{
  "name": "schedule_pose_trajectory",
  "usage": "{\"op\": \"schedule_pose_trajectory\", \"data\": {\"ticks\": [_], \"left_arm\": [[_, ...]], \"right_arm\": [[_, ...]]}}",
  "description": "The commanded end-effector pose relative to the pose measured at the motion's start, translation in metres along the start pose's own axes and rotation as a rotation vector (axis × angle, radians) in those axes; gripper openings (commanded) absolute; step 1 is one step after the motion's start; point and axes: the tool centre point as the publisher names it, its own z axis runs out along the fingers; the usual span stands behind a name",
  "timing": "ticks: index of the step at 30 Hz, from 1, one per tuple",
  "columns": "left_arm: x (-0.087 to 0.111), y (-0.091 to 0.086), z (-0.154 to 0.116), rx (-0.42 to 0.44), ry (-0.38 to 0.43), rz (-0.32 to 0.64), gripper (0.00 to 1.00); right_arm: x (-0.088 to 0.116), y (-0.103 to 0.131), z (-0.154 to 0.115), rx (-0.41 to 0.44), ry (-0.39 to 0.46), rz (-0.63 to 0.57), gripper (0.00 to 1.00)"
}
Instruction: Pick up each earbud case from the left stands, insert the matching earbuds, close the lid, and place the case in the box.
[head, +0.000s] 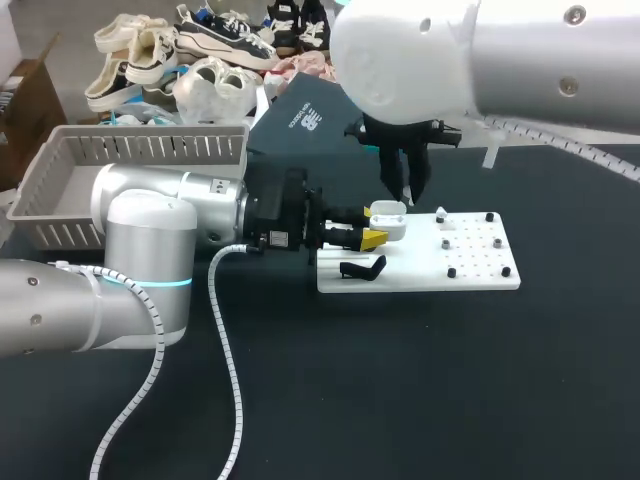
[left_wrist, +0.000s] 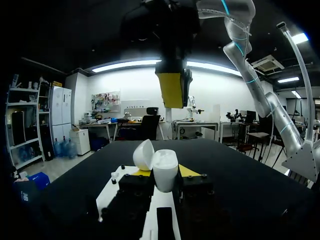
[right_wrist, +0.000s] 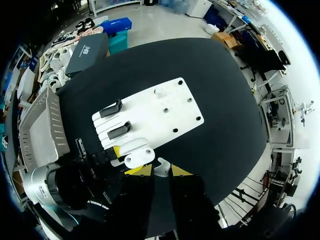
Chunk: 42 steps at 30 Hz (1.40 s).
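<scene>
Open case (head: 388, 214) sat gripped by left fingers (head: 371, 240) over board's (head: 480, 275) far edge. Right fingers (right_wrist: 180, 171) pinched earbud (right_wrist: 162, 168) just above it. Insertion likely needed straight descent, stem aligned with socket, case level.

A black table (head: 420, 380) carries everything. A white rectangular board (head: 480, 282) lies flat on it, about midway between the left and right edges and nearer the far edge than the near one, its long sides running parallel to the far edge. Two black stands (right_wrist: 111, 108) sit on the board's left end, one beside the other, and small black pegs (head: 505, 271) dot its right half, well apart from each other. A grey slatted basket (head: 60, 190) sits at the far left corner, well apart from the board. A white spiral-wrapped cable (head: 228, 350) runs over the near left part of the table.
</scene>
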Motion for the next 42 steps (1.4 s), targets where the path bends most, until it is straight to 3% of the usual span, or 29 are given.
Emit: {"op": "schedule_pose_trajectory", "data": {"ticks": [1,42], "left_arm": [[0.0,0.0,0.0,0.0,-0.001,0.0,0.0],[0.0,0.0,0.0,0.0,-0.001,0.0,0.0]], "right_arm": [[0.004,-0.006,0.004,-0.025,-0.032,0.008,0.0],[0.002,0.019,0.025,0.003,-0.047,-0.026,0.0]]}}
